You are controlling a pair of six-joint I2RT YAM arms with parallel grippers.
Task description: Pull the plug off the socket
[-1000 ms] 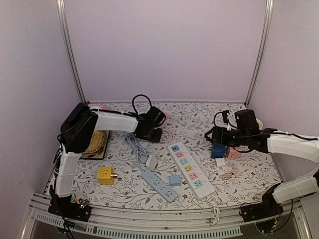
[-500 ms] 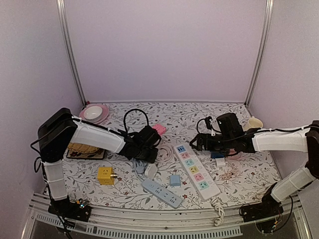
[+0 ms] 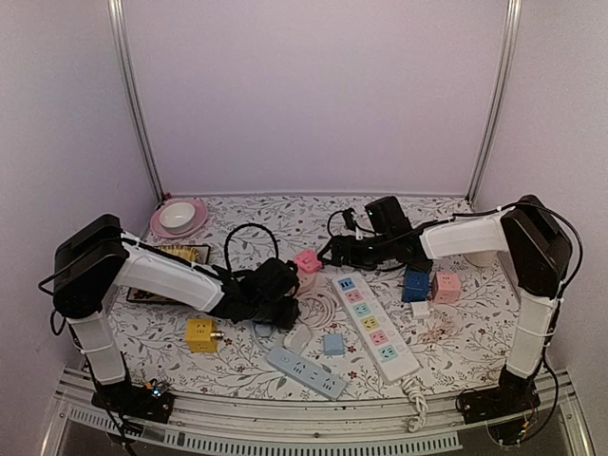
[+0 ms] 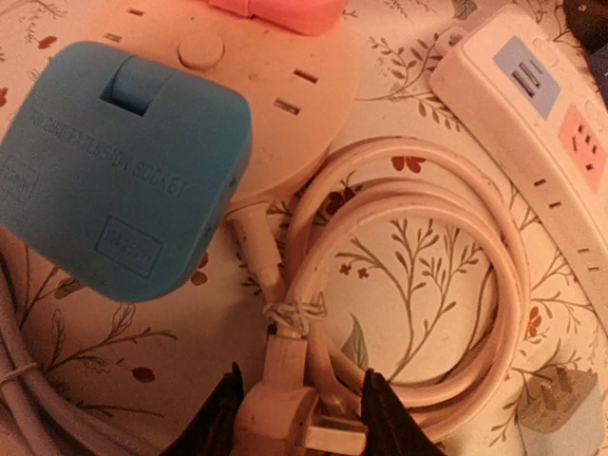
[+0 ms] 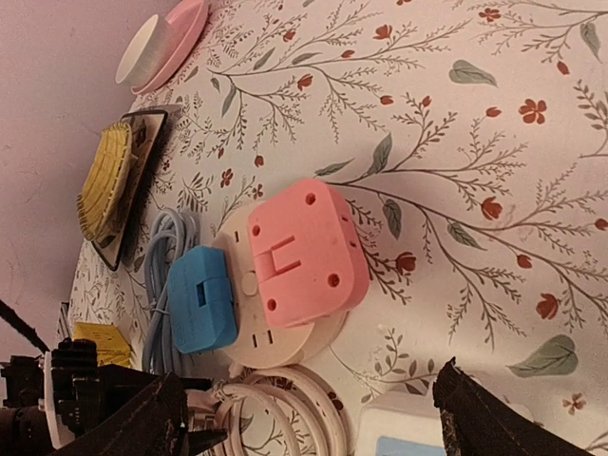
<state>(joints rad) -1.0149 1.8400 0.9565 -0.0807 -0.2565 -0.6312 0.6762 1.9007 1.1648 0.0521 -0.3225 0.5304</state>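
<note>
Lilac walls close in a table (image 3: 446, 214) spread with a flower-print cloth, where two robot arms meet over a cluster of sockets.

The trouble could start at left. The left gripper (image 4: 299, 420) is clamped on the white moulded plug head (image 4: 285, 418) of a coiled white cable (image 4: 418, 285), which appears to be the socket's own lead, and not on the socket body. A tug on an adapter could therefore drag the round cream socket disc (image 5: 285, 356) across the cloth instead of freeing anything.

A squat blue plug adapter (image 4: 123, 171) and a pink square plug adapter (image 5: 304, 252) both sit plugged into that disc, close beside each other. Fingers closing off-centre could catch both at once, or nip the cable loops lying just beside the disc. Further right, the long white power strip with pastel outlets (image 3: 369, 328) lies near enough to be knocked by a sideways pull.

The left arm stretches low from its base toward the middle of the table, wrist down at the cloth. The right arm is folded at the elbow by the right wall, forearm running leftward. The right gripper (image 3: 328, 255) is spread wide and hangs short of the pink adapter, which sits centred between its fingers in the wrist view, untouched.
</note>
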